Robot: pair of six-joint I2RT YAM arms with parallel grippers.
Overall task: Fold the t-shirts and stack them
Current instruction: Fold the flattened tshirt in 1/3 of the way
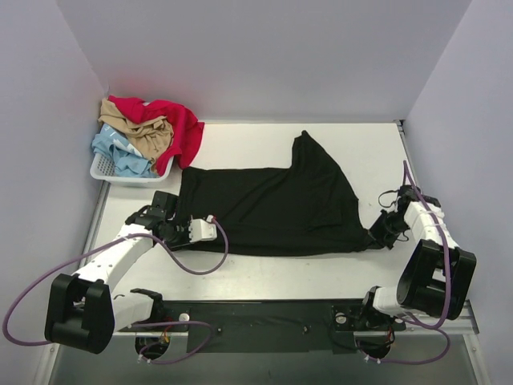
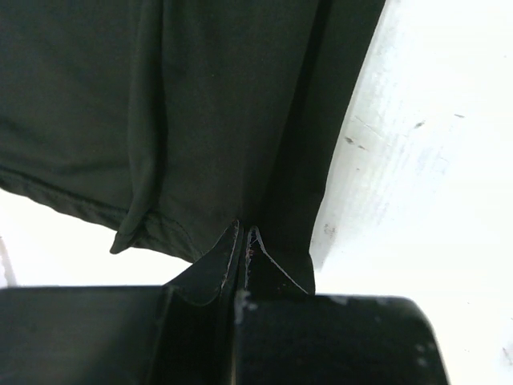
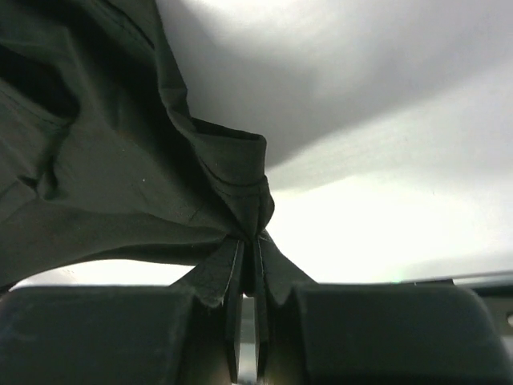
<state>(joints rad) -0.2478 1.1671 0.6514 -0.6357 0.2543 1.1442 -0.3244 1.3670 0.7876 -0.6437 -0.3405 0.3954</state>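
Black t-shirt (image 1: 272, 204), in left pincer (image 2: 243, 233), right pincer (image 3: 248, 241)

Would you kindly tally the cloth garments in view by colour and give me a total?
Black cloth t-shirt, spread on the table: 1
Red cloth garment, draped over the white plastic lattice basket: 1
Tan cloth garment, in the basket: 1
Pale blue cloth garment, in the basket: 1
Total: 4

Lab test cell: bare pale walls (image 1: 240, 56) enclose a white table (image 1: 272, 277).
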